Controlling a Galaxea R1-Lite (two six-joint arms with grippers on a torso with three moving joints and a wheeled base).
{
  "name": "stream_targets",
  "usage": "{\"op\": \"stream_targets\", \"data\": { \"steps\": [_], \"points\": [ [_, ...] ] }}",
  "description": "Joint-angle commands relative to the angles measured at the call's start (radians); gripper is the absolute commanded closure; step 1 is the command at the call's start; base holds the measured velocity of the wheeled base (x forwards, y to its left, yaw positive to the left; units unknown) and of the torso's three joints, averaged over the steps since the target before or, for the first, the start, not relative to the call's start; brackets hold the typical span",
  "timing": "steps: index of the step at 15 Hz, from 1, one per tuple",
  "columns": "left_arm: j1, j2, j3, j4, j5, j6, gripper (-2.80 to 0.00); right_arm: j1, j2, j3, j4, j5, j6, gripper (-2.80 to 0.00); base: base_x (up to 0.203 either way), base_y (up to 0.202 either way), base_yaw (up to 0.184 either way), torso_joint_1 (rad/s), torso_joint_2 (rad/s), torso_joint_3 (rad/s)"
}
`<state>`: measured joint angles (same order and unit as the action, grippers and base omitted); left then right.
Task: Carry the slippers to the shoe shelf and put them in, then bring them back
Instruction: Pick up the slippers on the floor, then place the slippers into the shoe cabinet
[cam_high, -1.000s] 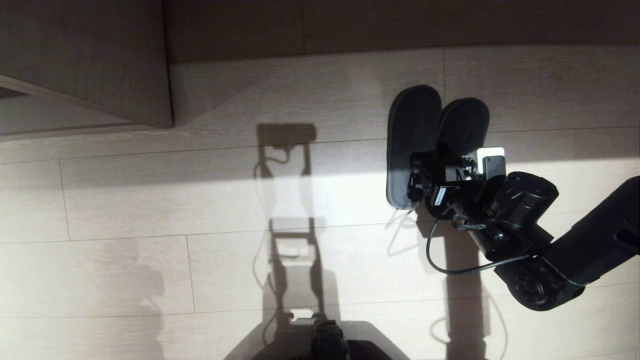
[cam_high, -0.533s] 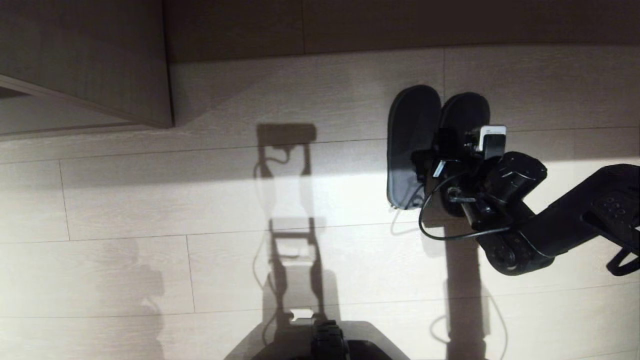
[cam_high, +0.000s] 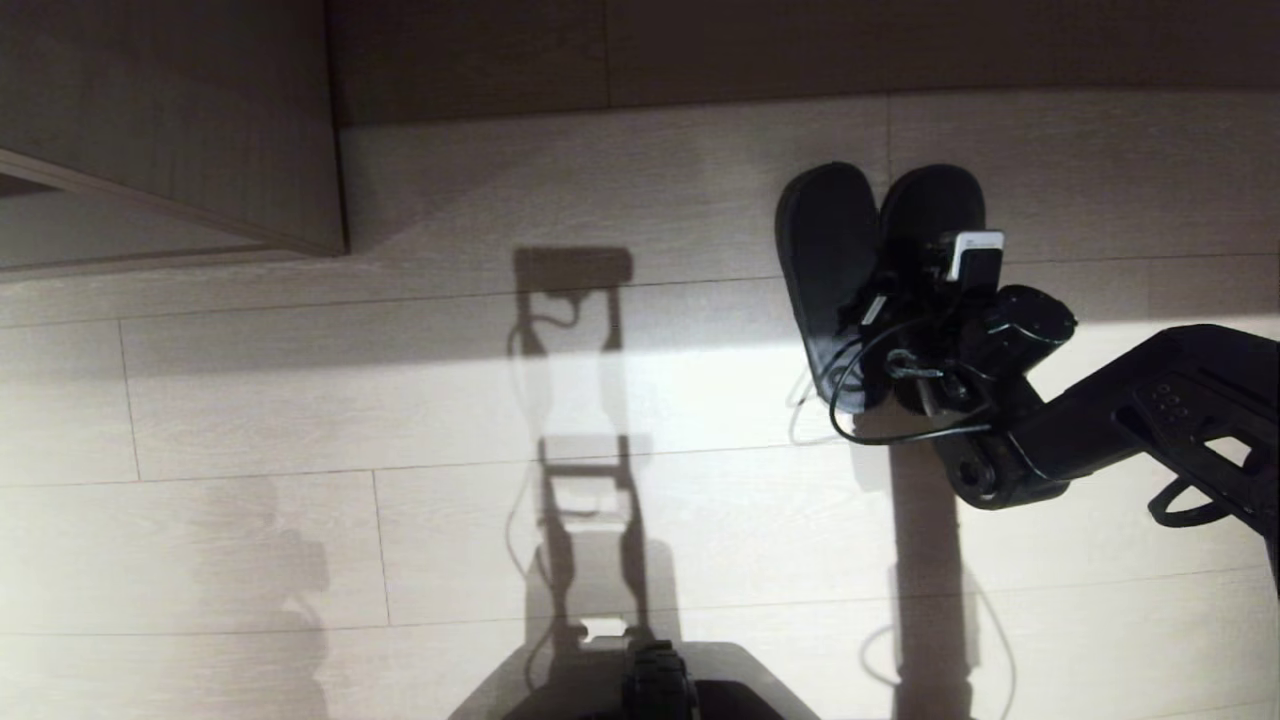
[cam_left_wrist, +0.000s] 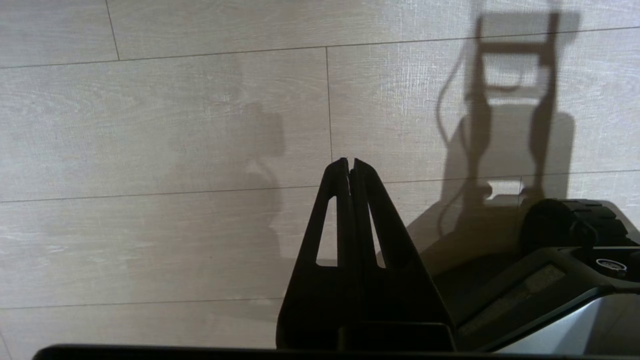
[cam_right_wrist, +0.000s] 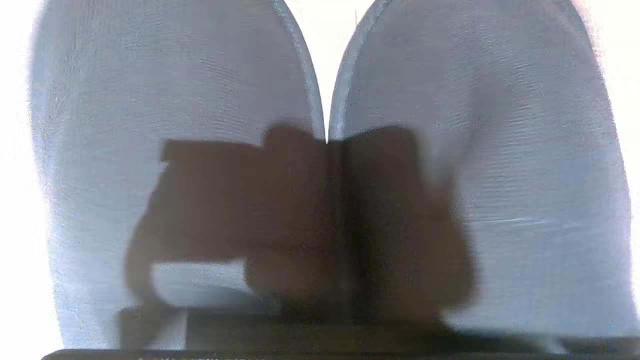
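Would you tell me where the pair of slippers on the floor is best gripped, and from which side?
Pinch the touching inner sides of the slippers together, mid-length, coming down from above. They lie side by side, with inner edges meeting, so one pinch probably takes both; the right gripper sits over that spot.

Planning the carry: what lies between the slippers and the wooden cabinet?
Only bare floor between slippers and cabinet, per the head view.
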<state>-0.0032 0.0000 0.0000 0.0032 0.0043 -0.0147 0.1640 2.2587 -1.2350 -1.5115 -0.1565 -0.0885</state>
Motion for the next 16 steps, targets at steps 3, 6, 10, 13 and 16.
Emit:
{"op": "stream_targets", "data": {
  "steps": [3,6,10,13,16],
  "points": [
    [0.0,-0.002,0.002,0.0,0.002,0.001,0.0,-0.005,0.022,-0.016,-0.009,0.023,-0.001,0.0,0.0,0.0,0.0,0.0,0.0,0.0],
    [0.0,-0.002,0.002,0.0,0.0,0.001,0.0,-0.005,-0.038,0.022,-0.007,0.01,-0.017,0.0,0.0,0.0,0.0,0.0,0.0,0.0],
    [0.0,-0.002,0.002,0.0,0.0,0.001,0.0,-0.005,-0.282,0.227,0.055,0.011,-0.024,0.0,0.0,0.0,0.0,0.0,0.0,0.0],
    [0.0,-0.002,0.002,0.0,0.0,0.001,0.0,-0.004,-0.568,0.437,0.182,0.01,-0.022,0.0,0.0,0.0,0.0,0.0,0.0,0.0],
    [0.0,-0.002,0.002,0.0,0.0,0.001,0.0,-0.003,-0.86,0.664,0.32,0.008,-0.018,0.0,0.0,0.0,0.0,0.0,0.0,0.0]
  ]
}}
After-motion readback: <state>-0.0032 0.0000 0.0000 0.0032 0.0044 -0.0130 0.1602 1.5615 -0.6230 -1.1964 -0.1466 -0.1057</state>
